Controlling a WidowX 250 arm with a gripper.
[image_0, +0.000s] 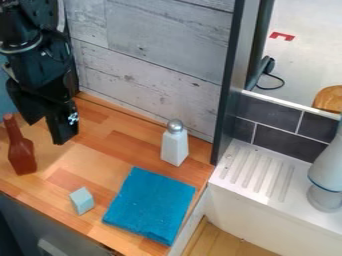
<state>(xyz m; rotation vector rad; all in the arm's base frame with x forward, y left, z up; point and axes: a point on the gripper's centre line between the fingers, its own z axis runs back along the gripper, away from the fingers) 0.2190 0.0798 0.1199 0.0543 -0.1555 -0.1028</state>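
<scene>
Camera view: at the near side of the wooden bench (100, 167), a folded bright-blue cloth (150, 206) lies flat, close to the right-hand end. Just beside it to the left, with a gap between, sits a small pale-blue block (81, 201). Farther left and a little deeper in, a reddish-brown bottle with a narrow neck (21, 155) stands upright, touching neither the block nor the cloth. Beyond the cloth, nearer the wall, a white shaker with tapering sides and a rounded silvery top (175, 145) stands upright.

The black two-finger gripper (46, 131) hangs at the upper left, pointing down over the bench. Its fingers (63, 127) are apart, with nothing held between them, and the bottle is the thing nearest to it.

To the right of the bench is a white ridged draining surface (257, 172), with a pale grey-white rounded object (327, 172) at its right side. Behind these rise a wall of whitewashed grey planks (150, 60), a dark upright post (230, 75) and dark grey tiles (284, 140) with light joints.
</scene>
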